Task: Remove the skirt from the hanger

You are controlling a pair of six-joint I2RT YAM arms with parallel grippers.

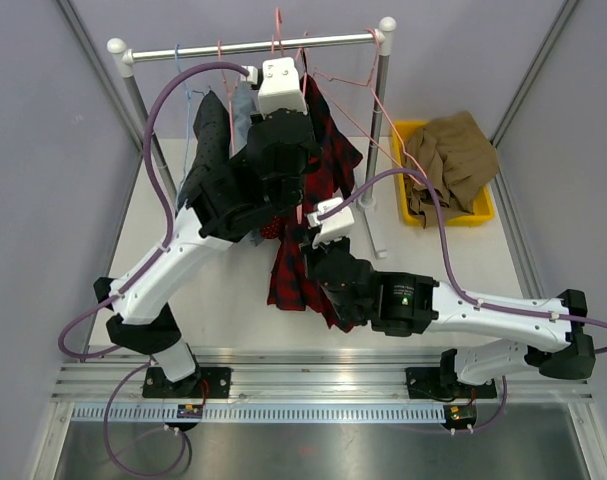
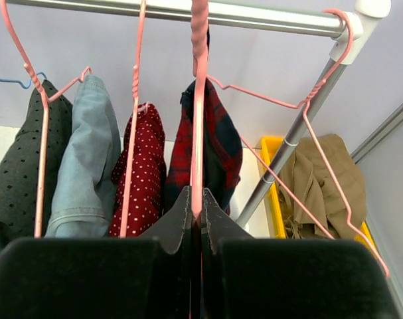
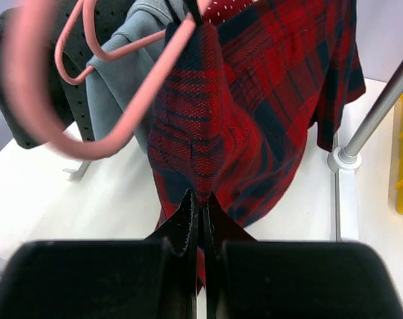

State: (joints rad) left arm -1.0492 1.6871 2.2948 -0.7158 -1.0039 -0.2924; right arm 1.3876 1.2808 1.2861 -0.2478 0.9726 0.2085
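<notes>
The red plaid skirt (image 1: 293, 272) hangs on a pink hanger (image 2: 198, 126) from the rail (image 1: 253, 46). In the top view it sits at centre frame. Its long axis runs from the rail at upper centre down to mid-frame, with the hem toward the desk (image 1: 223, 295).

In the right wrist view the cloth fills the upper middle. The right hand (image 3: 197, 201) is at lower centre, pinched narrow on a fold of the skirt's lower part, fingers pointing up into the fabric. That arm reaches in low from the lower right of the top view.

The left hand (image 2: 195, 201) points up at the rail, closed tight on the hanger's straight wire below its twisted neck. Its arm rises from lower left.

A red dotted garment (image 2: 145, 166), a denim one (image 2: 88, 153) and a dark one (image 2: 18, 153) hang left of the skirt. A yellow bin (image 1: 483, 214) holding brown cloth (image 1: 458, 150) sits at the upper right.
</notes>
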